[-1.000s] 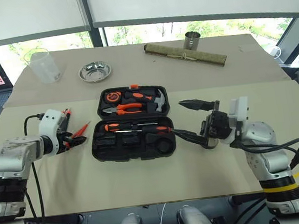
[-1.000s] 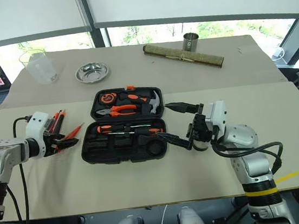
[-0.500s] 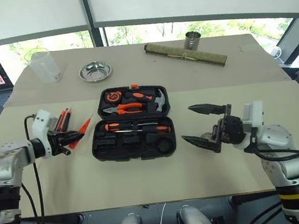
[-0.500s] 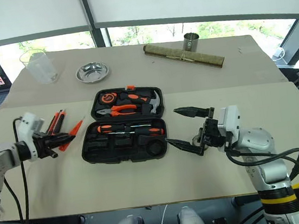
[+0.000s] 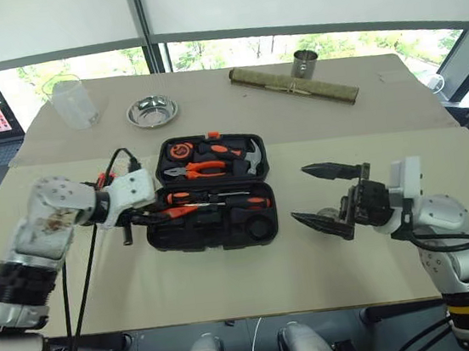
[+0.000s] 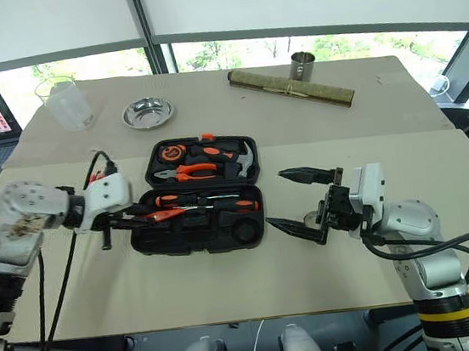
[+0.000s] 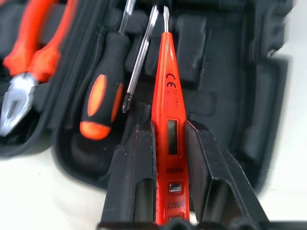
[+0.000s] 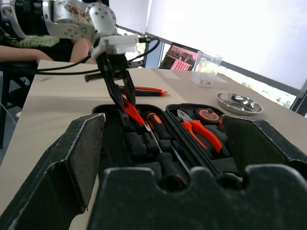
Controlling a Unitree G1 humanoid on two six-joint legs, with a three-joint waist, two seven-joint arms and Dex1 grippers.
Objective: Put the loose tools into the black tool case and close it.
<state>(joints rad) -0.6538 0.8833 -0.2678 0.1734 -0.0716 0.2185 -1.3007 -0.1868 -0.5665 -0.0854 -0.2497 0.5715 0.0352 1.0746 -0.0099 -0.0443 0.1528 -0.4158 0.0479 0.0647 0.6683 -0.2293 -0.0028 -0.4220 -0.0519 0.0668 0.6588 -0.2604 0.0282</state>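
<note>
The tester [image 7: 169, 120] is pinched between the left gripper's [image 7: 169, 191] fingers, its tip over the open case [image 5: 215, 229], beside the seated screwdrivers [image 5: 220, 199]. It should be aligned with a free recess and lowered before release. The right gripper [image 5: 327, 194] is spread, empty, beside the case.

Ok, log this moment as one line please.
left hand: shut on tester screwdriver, over open tool case | right hand: open, empty, beside case | utility knife: on table
</note>
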